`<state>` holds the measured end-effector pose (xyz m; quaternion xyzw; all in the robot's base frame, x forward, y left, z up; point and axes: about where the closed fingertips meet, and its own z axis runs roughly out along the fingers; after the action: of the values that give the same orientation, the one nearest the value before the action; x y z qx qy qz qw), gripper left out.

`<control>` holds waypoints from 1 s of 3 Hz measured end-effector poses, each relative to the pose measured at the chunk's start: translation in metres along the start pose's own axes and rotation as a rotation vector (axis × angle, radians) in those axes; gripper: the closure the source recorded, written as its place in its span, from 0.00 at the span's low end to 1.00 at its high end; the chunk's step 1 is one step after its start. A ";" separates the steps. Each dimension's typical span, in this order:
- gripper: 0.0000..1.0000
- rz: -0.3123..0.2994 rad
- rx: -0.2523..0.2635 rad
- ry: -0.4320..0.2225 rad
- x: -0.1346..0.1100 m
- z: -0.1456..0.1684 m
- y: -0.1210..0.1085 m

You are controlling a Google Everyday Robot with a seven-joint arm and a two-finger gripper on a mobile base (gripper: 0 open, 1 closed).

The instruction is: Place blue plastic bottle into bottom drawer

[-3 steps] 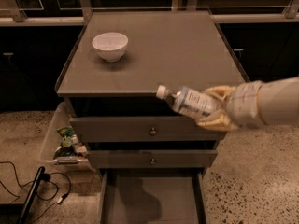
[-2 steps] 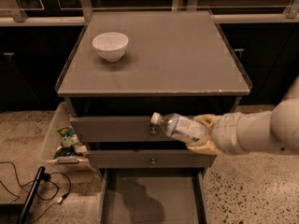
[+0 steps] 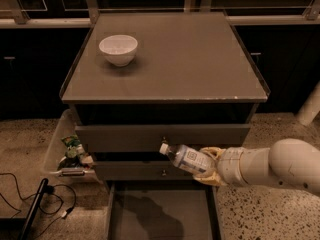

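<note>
The blue plastic bottle point(image 3: 185, 158) is clear with a white cap and a pale blue-and-white label. It is tilted, cap to the left, in front of the two upper drawer fronts. My gripper point(image 3: 209, 167) is shut on the bottle's base end, its yellowish fingers point(image 3: 212, 153) wrapped around it, and the white arm point(image 3: 272, 169) comes in from the right. The bottom drawer point(image 3: 161, 214) is pulled open below, a shallow grey tray with a bare floor. The bottle hangs above the drawer's back right part.
A white bowl point(image 3: 118, 49) stands on the cabinet top point(image 3: 185, 59) at the back left. Two upper drawers with small knobs point(image 3: 163, 139) are shut. A clear bin of snack packets point(image 3: 70, 151) sits on the floor at the left, with black cables point(image 3: 30, 204) near it.
The arm has come down and moved a little left with the bottle, from cabinet-top edge height to the level of the two upper drawer fronts, closer above the open bottom drawer.
</note>
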<state>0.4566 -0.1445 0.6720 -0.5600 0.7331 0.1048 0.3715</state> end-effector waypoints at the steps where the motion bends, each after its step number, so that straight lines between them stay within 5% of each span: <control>1: 1.00 0.019 -0.025 0.005 0.014 0.018 0.003; 3: 1.00 -0.005 -0.133 0.057 0.125 0.126 0.026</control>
<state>0.4753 -0.1563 0.4941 -0.5882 0.7333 0.1364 0.3126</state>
